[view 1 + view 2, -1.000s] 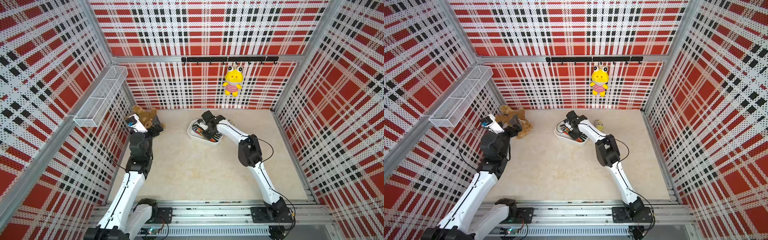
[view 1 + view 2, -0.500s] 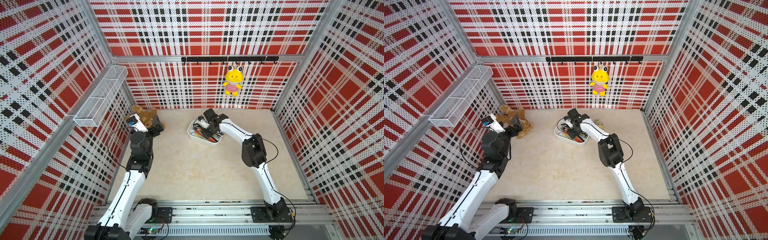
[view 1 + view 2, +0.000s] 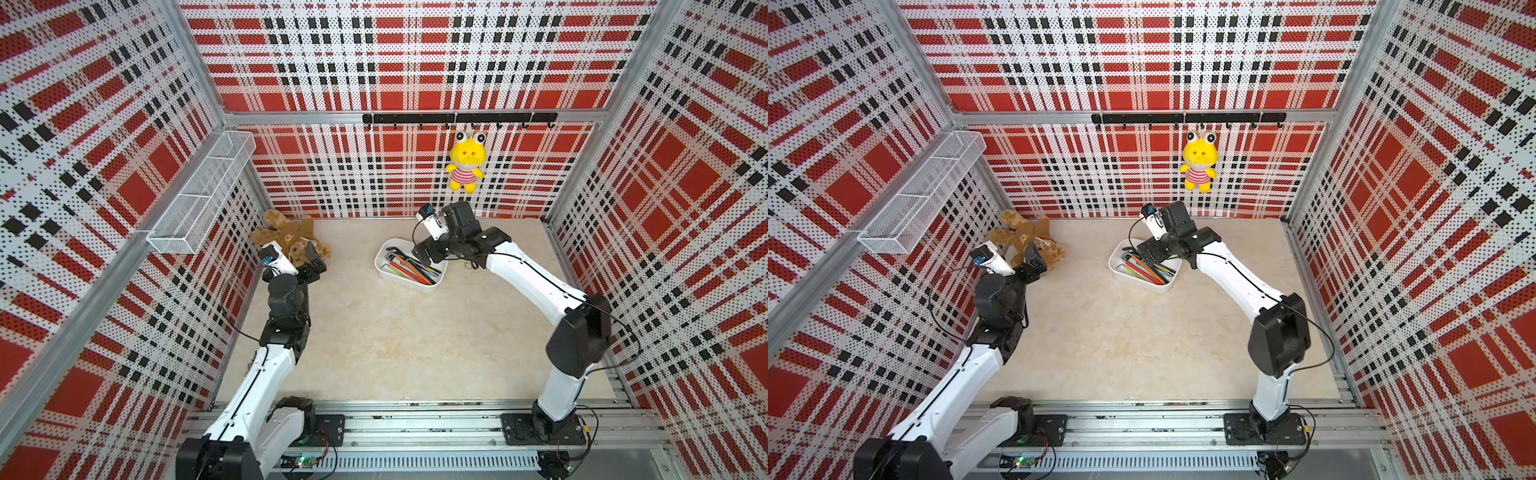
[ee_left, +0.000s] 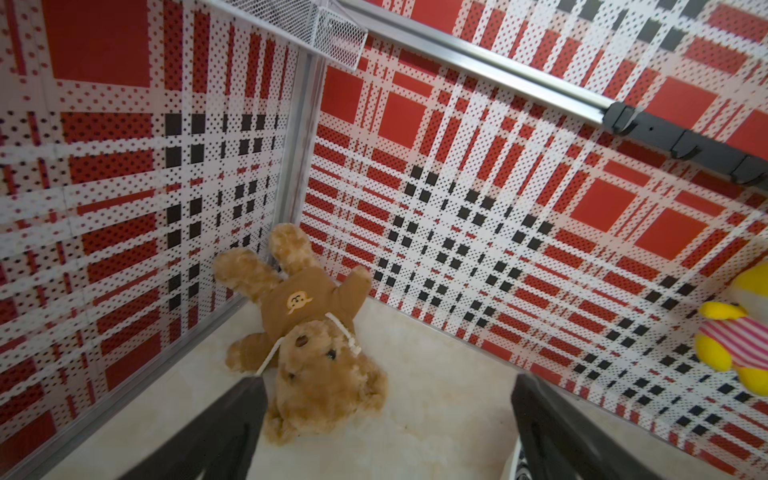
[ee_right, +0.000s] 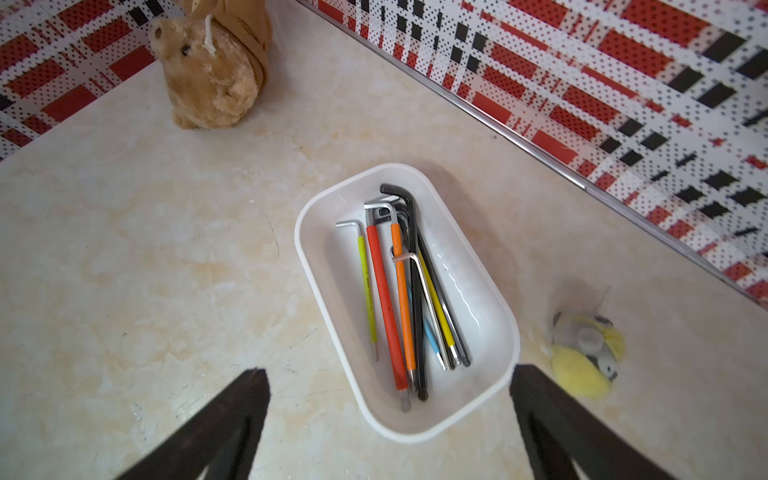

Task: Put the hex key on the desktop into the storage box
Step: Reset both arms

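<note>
Nearest, the two arms rise from a metal rail (image 3: 415, 424) along the front edge of the bench (image 3: 395, 332). The left arm reaches up the left side. The left fingers (image 4: 224, 428) stand wide apart with nothing between them, high above the bench and short of a brown bear (image 4: 316, 361) that lies on its back in the far left corner.

The right arm bends in from the right. The right fingers (image 5: 232, 419) hang over the box (image 5: 478, 291), spread wide and holding nothing. The box sits on the bench toward the back, right of the bear and well apart from it. Inside it lie the hex keys (image 5: 399, 299), side by side along its length: black, red, orange, yellow, green and blue ones. A silver key (image 5: 426, 299) rests on top, its short bend crossing the orange one.

Just beside the box, apart from it, a small yellow toy (image 5: 582, 361) lies on the bench.

Farther back, a mesh basket (image 3: 199, 195) hangs on the left wall. A yellow plush (image 3: 465, 164) in a striped shirt hangs from a black hook rail (image 3: 457, 118) on the back wall.
</note>
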Robot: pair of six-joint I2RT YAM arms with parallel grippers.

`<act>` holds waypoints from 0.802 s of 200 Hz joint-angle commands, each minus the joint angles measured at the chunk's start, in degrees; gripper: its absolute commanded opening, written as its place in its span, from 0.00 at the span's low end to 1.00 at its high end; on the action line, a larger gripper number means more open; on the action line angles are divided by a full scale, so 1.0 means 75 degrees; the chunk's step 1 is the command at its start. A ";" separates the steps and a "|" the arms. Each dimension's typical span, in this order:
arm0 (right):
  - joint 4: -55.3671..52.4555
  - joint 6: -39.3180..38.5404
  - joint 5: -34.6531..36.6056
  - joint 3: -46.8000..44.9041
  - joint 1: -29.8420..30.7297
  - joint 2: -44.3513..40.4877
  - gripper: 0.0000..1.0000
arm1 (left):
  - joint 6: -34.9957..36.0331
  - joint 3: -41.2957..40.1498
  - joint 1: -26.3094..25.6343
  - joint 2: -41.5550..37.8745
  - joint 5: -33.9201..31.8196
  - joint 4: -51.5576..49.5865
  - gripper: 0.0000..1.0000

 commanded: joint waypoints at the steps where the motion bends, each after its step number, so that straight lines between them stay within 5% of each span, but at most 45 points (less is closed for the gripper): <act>1: 0.1444 0.0268 0.0284 -0.1566 -0.0399 -0.1266 1.00 | 0.0431 -0.0419 0.0095 0.0196 -0.0592 0.0872 0.97; 55: 0.3003 0.0730 0.1006 -0.4465 -0.1558 -0.3704 1.00 | 0.0830 -0.1265 0.0219 0.1442 -0.0724 0.2441 0.99; 126: 0.3003 0.0730 0.1006 -0.5698 -0.2679 -0.3900 1.00 | 0.1327 -0.2271 0.0306 0.2949 -0.0680 0.5144 0.99; 160: 0.3003 0.0730 0.1006 -0.6121 -0.3099 -0.3117 1.00 | 0.1518 -0.2336 0.0332 0.3673 -0.0438 0.5952 0.99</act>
